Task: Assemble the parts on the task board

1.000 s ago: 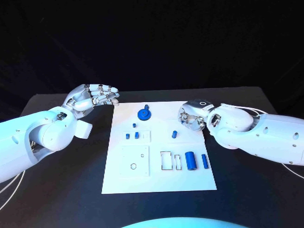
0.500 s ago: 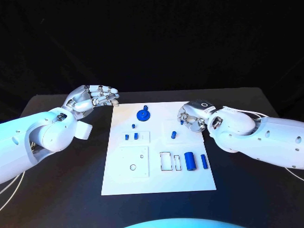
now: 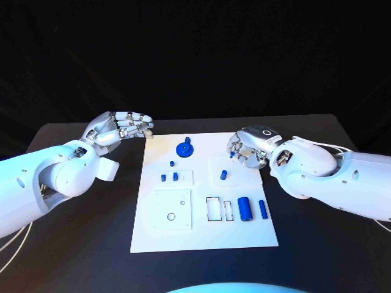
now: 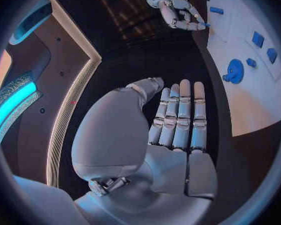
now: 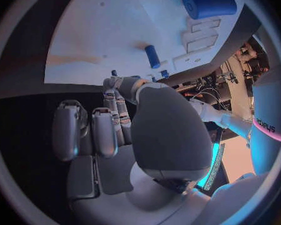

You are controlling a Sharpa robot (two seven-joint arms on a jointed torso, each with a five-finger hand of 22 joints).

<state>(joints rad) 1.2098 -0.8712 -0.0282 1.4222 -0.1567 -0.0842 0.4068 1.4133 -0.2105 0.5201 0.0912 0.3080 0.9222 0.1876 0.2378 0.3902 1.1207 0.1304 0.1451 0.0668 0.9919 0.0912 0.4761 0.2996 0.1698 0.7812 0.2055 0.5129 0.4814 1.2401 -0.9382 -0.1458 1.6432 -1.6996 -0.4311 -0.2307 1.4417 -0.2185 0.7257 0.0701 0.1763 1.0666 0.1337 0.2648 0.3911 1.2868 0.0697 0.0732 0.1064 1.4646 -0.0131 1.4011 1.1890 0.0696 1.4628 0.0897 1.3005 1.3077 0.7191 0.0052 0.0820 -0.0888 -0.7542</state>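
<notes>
White and stiff, the task board (image 3: 204,229) lies flat on the worktop (image 3: 336,232) between the empty left hand (image 3: 121,127), fingers loosely apart, and the curled-in right hand (image 3: 247,148), whose fingertips hold a small, light, probably slippery blue peg (image 3: 223,173), best pinched by its sides.

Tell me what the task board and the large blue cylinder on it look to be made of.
Task board: a thin, rigid white sheet, probably plastic, with a matte face and crisp cut-out pockets. Large blue cylinder: likely plastic too, an even solid blue with a smooth, dull surface and no metallic glint. Neither can be told for certain.
</notes>
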